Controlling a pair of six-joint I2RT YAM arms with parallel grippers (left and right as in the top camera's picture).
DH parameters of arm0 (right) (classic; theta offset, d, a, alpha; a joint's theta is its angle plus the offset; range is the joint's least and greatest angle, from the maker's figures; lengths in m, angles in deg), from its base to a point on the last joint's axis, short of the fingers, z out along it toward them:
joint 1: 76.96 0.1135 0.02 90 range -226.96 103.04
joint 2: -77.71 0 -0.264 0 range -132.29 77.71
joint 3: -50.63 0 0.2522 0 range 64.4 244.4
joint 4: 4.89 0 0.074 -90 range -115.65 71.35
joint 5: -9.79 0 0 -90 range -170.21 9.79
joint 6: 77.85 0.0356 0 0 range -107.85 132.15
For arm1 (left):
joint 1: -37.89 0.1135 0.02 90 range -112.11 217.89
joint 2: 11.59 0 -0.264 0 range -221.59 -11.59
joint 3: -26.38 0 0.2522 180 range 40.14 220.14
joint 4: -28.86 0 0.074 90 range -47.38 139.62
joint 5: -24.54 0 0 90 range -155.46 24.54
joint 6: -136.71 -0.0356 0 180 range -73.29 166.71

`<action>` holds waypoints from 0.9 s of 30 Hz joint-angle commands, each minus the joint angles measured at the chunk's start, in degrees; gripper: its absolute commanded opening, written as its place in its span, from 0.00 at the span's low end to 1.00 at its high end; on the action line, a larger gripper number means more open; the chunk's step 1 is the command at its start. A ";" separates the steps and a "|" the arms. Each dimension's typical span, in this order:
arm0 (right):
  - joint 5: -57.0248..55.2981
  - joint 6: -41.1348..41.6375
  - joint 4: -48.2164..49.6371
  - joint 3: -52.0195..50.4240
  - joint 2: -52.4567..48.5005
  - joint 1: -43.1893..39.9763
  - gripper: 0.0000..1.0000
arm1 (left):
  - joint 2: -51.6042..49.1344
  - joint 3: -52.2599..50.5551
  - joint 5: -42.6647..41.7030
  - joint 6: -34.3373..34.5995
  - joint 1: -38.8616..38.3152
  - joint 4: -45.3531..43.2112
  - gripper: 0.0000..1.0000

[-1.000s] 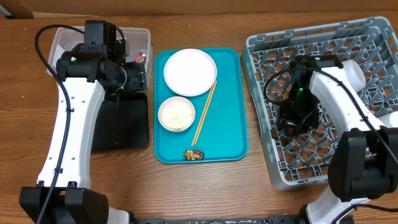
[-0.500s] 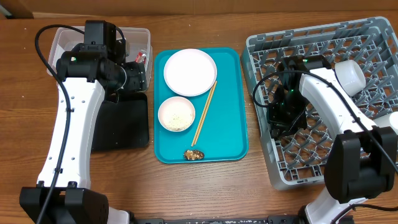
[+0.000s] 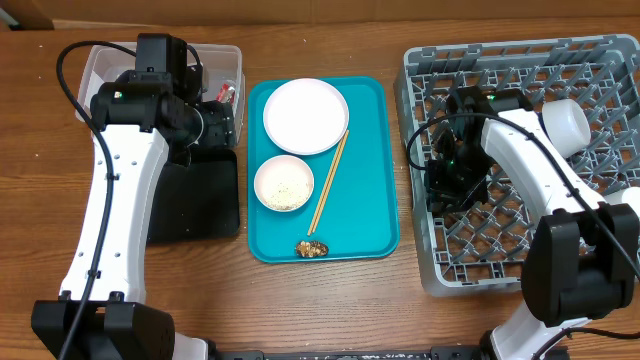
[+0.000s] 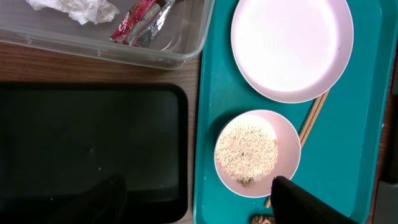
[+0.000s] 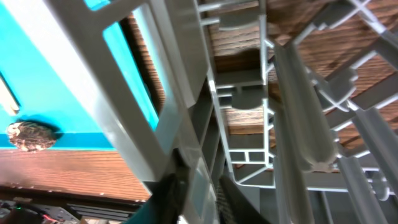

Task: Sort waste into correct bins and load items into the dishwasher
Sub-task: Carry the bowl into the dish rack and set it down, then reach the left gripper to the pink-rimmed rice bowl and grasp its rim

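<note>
Left end effector (image 4: 198,190) is open, fingers wide apart with nothing between them. It hangs over the seam between black tray (image 4: 87,143) and teal tray (image 3: 365,200), left of centre in the overhead view.

Right end effector (image 5: 200,193) is nearly closed and grips the dish rack (image 3: 500,50). In the right wrist view its dark fingers sit either side of a grey wall bar. In the overhead view it sits at the rack's left side.

- Clear tub (image 3: 100,62): upper left of the overhead frame, partly under the left arm. Holds the red-and-white wrapper (image 4: 140,22) and the crumpled white paper (image 4: 78,9).
- Black tray: just below the tub and left of the teal tray. It looks bare where it shows.
- Teal tray: centre of the counter (image 3: 350,310).
- White plate (image 3: 306,116): upper part of the teal tray.
- Small bowl (image 3: 284,184): below the plate on the teal tray, with rice (image 4: 247,151) in it.
- Chopsticks (image 3: 329,182): lie together on a diagonal just right of the bowl. Their top end is beside the plate's lower right edge.
- Brown food scrap (image 3: 311,248): on the teal tray near its bottom edge, below the bowl.
- Dish rack: fills the right side of the overhead frame.
- Small white cup (image 3: 563,122): inside the rack, upper right, just right of the right arm.
</note>
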 commanded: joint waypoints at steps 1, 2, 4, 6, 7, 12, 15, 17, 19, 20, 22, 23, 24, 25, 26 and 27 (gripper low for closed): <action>2.73 -0.63 -0.09 -0.24 -0.13 0.35 0.33 | 0.42 0.74 0.57 0.13 -0.13 -0.02 0.76; 2.45 -0.63 0.11 -0.24 -0.09 0.35 0.38 | 0.42 0.74 0.57 0.13 -0.13 -0.04 0.77; 1.07 -0.55 0.09 0.04 0.15 0.35 0.45 | 0.42 0.74 0.57 0.13 -0.13 -0.09 0.77; -1.81 1.09 -0.20 1.33 0.81 0.00 0.48 | 0.42 0.74 0.55 0.13 -0.22 -0.20 0.76; -3.85 2.10 -0.39 2.38 1.42 -0.22 0.49 | 0.42 0.74 0.55 0.13 -0.39 -0.24 0.76; -12.02 5.35 -0.72 9.53 6.51 -1.79 0.51 | 0.35 0.74 0.61 0.02 -2.97 -0.37 0.76; -13.64 6.38 -0.24 13.18 9.92 -3.67 0.52 | -0.35 0.74 0.63 -0.09 -6.40 -0.90 0.76; -13.64 6.40 0.35 14.60 12.11 -5.70 0.55 | -1.36 0.74 0.96 -0.07 -8.85 -0.83 0.76; -13.60 6.38 0.59 15.15 14.10 -8.61 0.69 | -2.64 0.74 1.22 -0.09 -11.43 -0.44 0.76; -13.53 6.36 0.48 15.15 14.82 -10.43 0.79 | -3.76 0.74 1.22 -0.09 -12.87 -0.24 0.76; -13.53 6.25 -0.44 15.15 15.08 -13.03 0.86 | -5.57 0.74 1.20 -0.07 -14.71 -0.11 0.76; -13.57 6.10 -1.16 15.12 15.08 -14.10 0.86 | -6.43 0.74 1.20 -0.07 -15.58 -0.07 0.76; -13.57 5.86 -1.70 15.08 15.04 -14.99 0.87 | -7.61 0.74 1.18 -0.07 -16.65 -0.02 0.76; -13.57 5.64 -2.12 15.08 15.04 -16.06 0.87 | -9.46 0.74 1.16 0.07 -18.25 0.07 0.76; -13.53 4.94 -2.08 15.08 15.04 -16.55 0.87 | -10.93 0.74 1.16 0.15 -19.45 0.15 0.76; -13.55 4.81 -2.03 15.08 15.04 -16.68 0.87 | -12.17 0.72 1.18 0.15 -20.48 0.13 0.76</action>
